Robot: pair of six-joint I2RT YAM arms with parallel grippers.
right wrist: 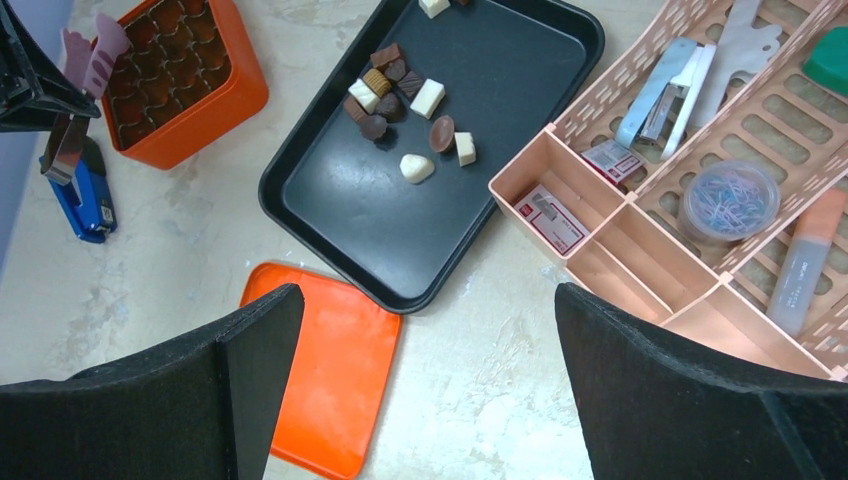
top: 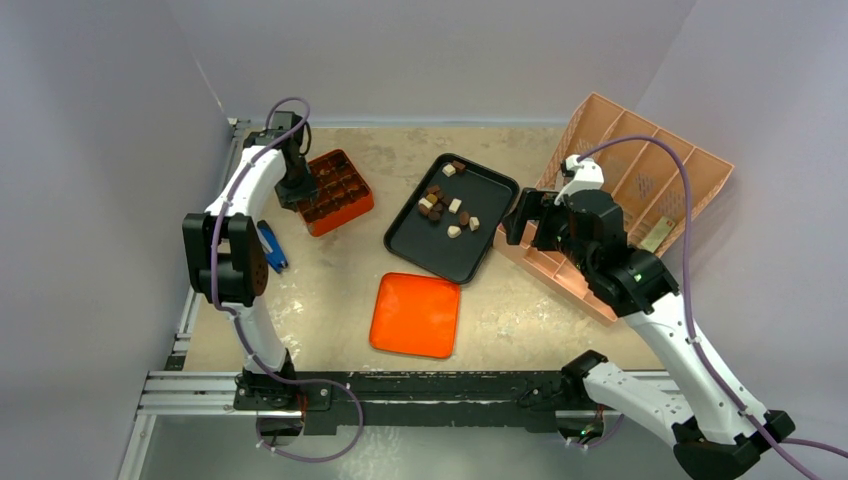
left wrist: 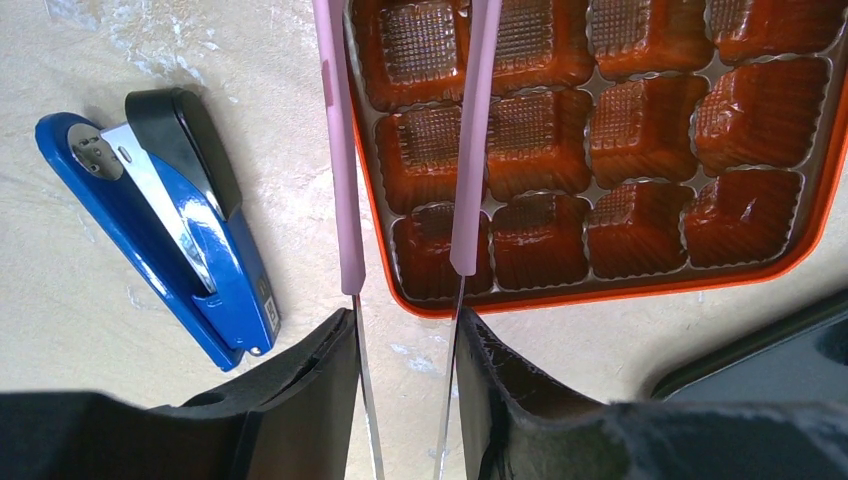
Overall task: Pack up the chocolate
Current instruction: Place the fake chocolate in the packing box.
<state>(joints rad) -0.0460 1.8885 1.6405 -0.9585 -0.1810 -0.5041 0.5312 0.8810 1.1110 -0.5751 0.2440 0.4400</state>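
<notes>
The chocolate (top: 445, 205) lies as several small dark, brown and cream pieces at the far end of the black tray (top: 455, 255); the right wrist view shows the chocolate (right wrist: 400, 95) on the same tray (right wrist: 400, 230). My left gripper (top: 298, 190) hangs over the near corner of the orange compartmented box (top: 335, 192). Its jaws (left wrist: 405, 320) are half open around pink-tipped tweezers (left wrist: 340, 150), whose arms stand apart over the box (left wrist: 600, 150). The compartments seen there look empty. My right gripper (top: 520, 220) is open with nothing in it (right wrist: 430, 300).
A flat orange lid (top: 416, 314) lies near the tray's front corner. A blue stapler (top: 271, 247) rests left of the box. A pink desk organiser (top: 640, 190) with stationery leans at the right, behind my right arm. Walls close in the left, back and right.
</notes>
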